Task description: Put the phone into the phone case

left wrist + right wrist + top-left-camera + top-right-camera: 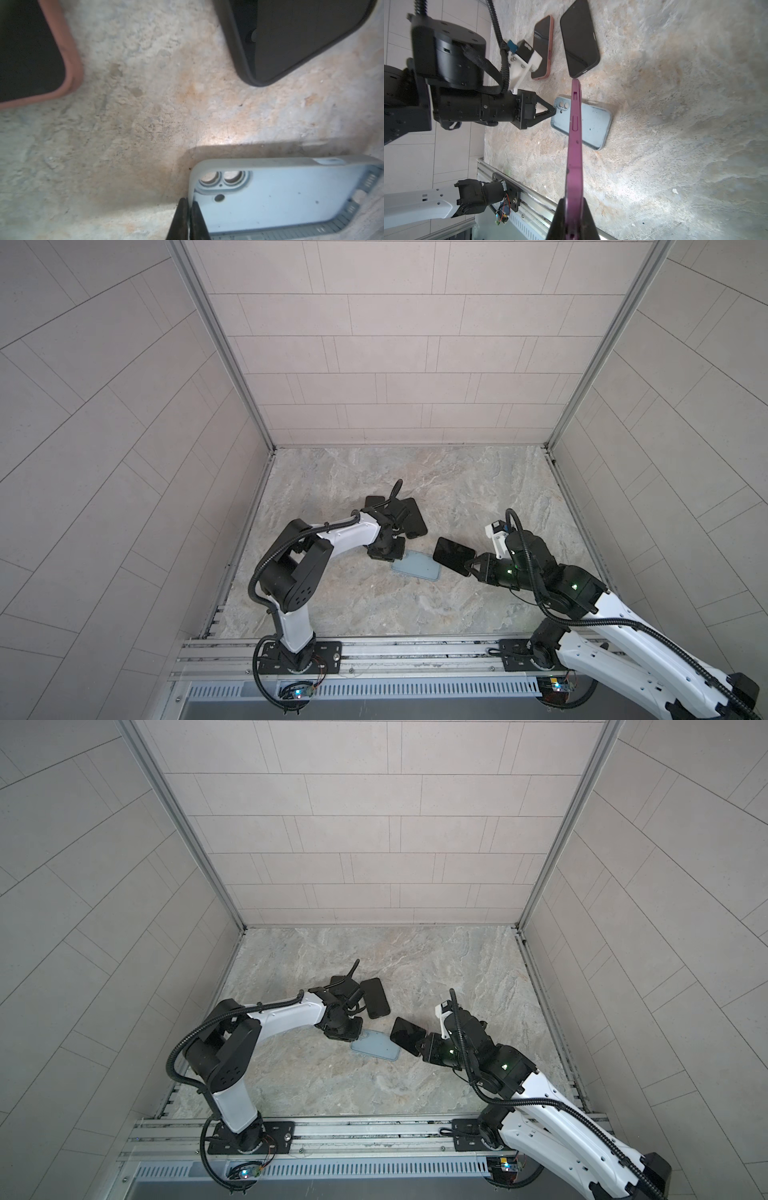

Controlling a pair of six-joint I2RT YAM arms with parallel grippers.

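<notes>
An empty light blue phone case (417, 569) (376, 1050) lies open side up on the marble table. In the left wrist view my left gripper (189, 207) is shut on the case (280, 197), pinching its rim at the end with the camera holes. The phone (454, 556) (408, 1034) has a black screen and a purple edge. My right gripper (473, 568) is shut on one end of it and holds it tilted above the case's right end. In the right wrist view the phone (575, 135) shows edge-on over the case (593, 124).
Two more phones lie behind the case: one in a black case (413, 516) (579, 39), one in a salmon case (543, 47) (70, 62) partly under the left wrist. Tiled walls enclose three sides. A metal rail (374, 651) runs along the front edge.
</notes>
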